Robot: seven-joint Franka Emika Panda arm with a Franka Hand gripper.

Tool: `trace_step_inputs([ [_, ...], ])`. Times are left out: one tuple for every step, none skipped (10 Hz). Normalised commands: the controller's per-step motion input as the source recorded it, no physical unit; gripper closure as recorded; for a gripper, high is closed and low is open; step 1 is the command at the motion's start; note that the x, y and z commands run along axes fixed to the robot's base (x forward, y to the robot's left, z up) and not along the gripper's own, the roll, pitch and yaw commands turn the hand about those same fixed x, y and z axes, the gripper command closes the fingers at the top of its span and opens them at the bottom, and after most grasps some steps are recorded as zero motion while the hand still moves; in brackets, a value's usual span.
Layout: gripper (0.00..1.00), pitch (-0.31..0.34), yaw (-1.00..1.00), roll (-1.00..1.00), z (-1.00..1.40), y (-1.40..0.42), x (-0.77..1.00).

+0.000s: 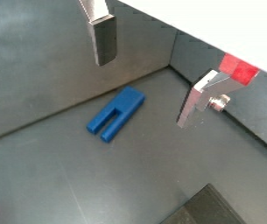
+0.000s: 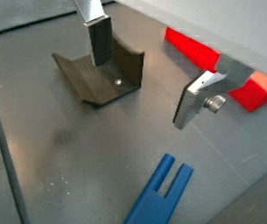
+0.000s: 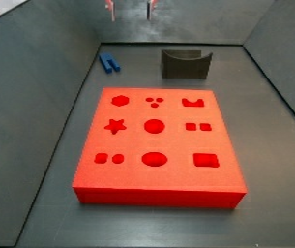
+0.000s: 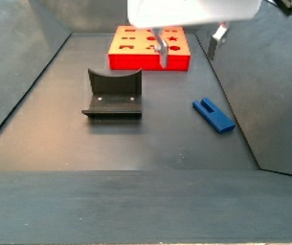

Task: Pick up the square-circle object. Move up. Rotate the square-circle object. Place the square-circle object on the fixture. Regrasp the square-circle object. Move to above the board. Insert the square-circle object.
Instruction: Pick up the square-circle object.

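The square-circle object (image 1: pixel 116 115) is a small blue two-pronged piece lying flat on the grey floor, near a side wall in both side views (image 3: pixel 109 64) (image 4: pixel 213 113) and also in a wrist view (image 2: pixel 159 194). The dark fixture (image 2: pixel 101 77) stands upright beside it (image 3: pixel 185 64) (image 4: pixel 112 93). My gripper (image 1: pixel 147 74) hangs open well above the floor, between piece and fixture (image 2: pixel 147 72), with nothing between its fingers (image 1: pixel 101 39). It shows at the upper edge of one side view (image 3: pixel 131 8) and over the far end of the floor in another (image 4: pixel 190 48). The red board (image 3: pixel 157 145) lies flat.
Grey walls enclose the floor on all sides. The board (image 4: pixel 148 48) fills much of one end of the bin, and its corner shows in both wrist views (image 1: pixel 238 70) (image 2: pixel 217 66). Bare floor lies between the fixture and the blue piece.
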Motion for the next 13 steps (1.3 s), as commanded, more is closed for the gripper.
trace_step_inputs([
  [0.0,-0.076,0.08,-0.19,-0.74,0.0,0.0],
  [0.0,-0.077,0.02,-0.22,-0.69,0.0,0.12],
  [0.0,-0.073,0.0,-0.22,-0.69,0.0,0.08],
  [0.0,-0.147,0.13,-0.21,-0.6,0.06,-0.21],
  [0.0,-0.226,0.18,-0.17,-0.53,0.06,-0.45],
  [0.0,-0.217,0.22,-0.2,-0.49,0.07,-0.32],
  [0.0,-0.173,0.2,-0.22,-0.52,0.06,-0.18],
  [0.0,-0.167,0.15,-0.23,-0.52,0.03,-0.15],
  [0.0,-0.171,0.15,-0.24,-0.51,0.02,-0.13],
  [0.0,-0.183,0.24,-0.2,-0.51,0.0,-0.17],
  [0.0,-0.307,0.41,-0.03,-0.53,-0.15,-0.54],
  [0.0,-0.313,0.37,-0.01,-0.53,-0.16,-0.56],
  [0.0,-0.283,0.22,-0.06,-0.4,-0.03,-0.45],
])
